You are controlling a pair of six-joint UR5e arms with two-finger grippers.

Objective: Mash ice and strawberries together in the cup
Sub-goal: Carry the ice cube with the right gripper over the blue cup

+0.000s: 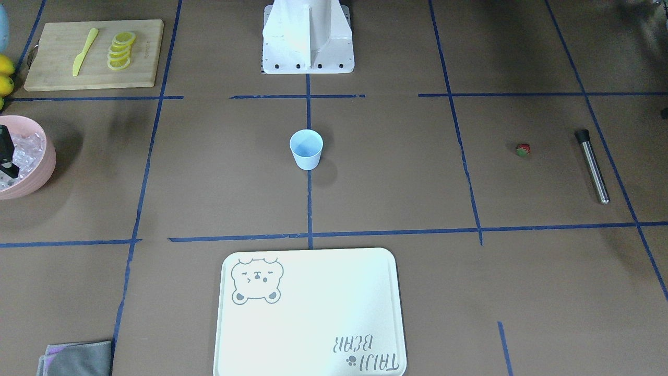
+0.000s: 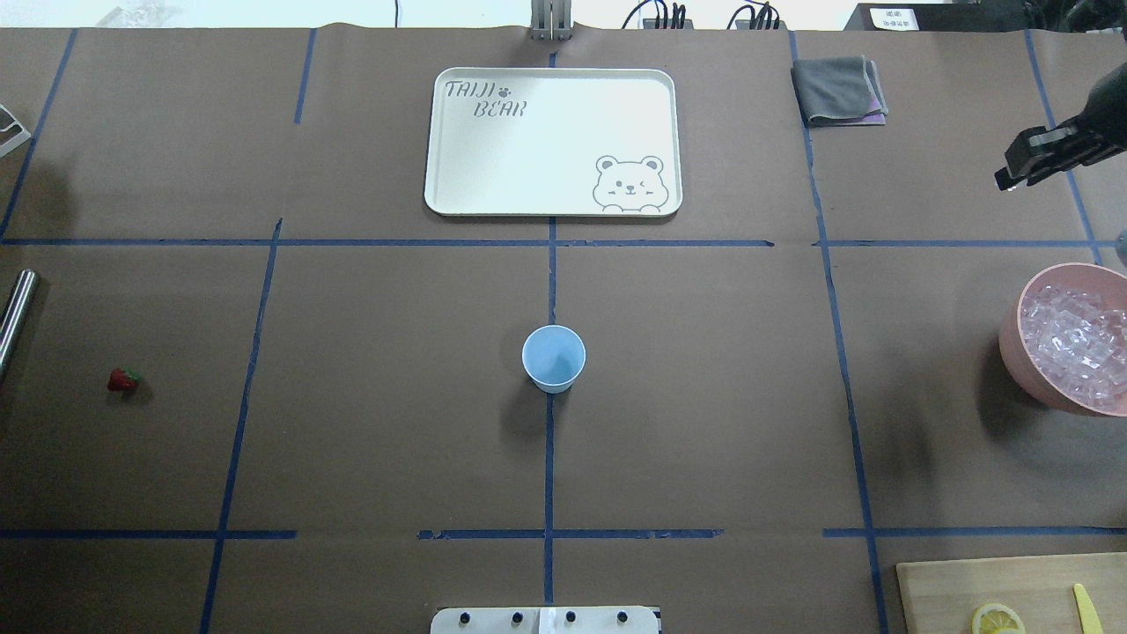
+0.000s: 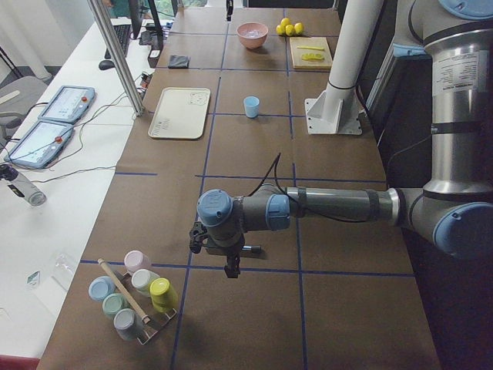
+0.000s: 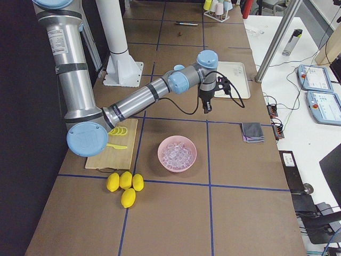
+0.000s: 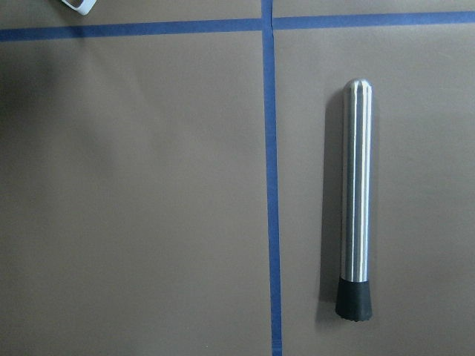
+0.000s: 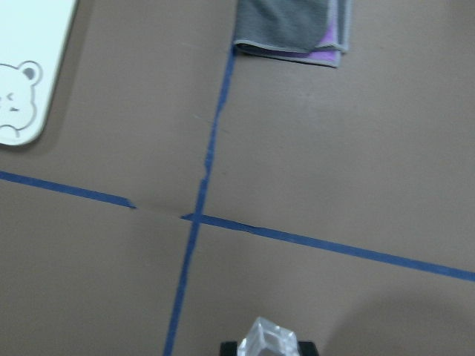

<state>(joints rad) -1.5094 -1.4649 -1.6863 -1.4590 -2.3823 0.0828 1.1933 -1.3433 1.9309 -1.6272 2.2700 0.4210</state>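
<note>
— Where's the ice, then?

— One small clear cube [image 6: 267, 340] is clamped in the right claw [image 2: 1011, 176]; the wrist view shows it glinting between the tips. The rest of the ice [image 2: 1079, 343] is heaped in the big pink bowl [image 2: 1012, 339], near that claw on its robot side.

— And the cup?

— The small light-blue plastic cup [image 2: 553, 357] stands upright, well apart from that claw, out at the middle of the brown bench [image 2: 704, 396]. I see nothing inside it.

— The strawberry?

— The little red strawberry [image 2: 123, 379] with its green top lies on the bench far beyond the cup from the right claw, on the left arm's side. Near it a steel rod [image 5: 355, 222] with a black rubber end lies flat, beneath the left claw [image 3: 230, 270]. Whether that claw is apart or together, I cannot tell.

— So which step is this?

— Loading the cup, I'd say, ice first; no mashing yet. The next move calls for carrying the cube across until the right claw is centred low over the cup's mouth, then letting go. The cube looks slick and the mouth is small, so a high or off-centre drop could bounce it out.
</note>
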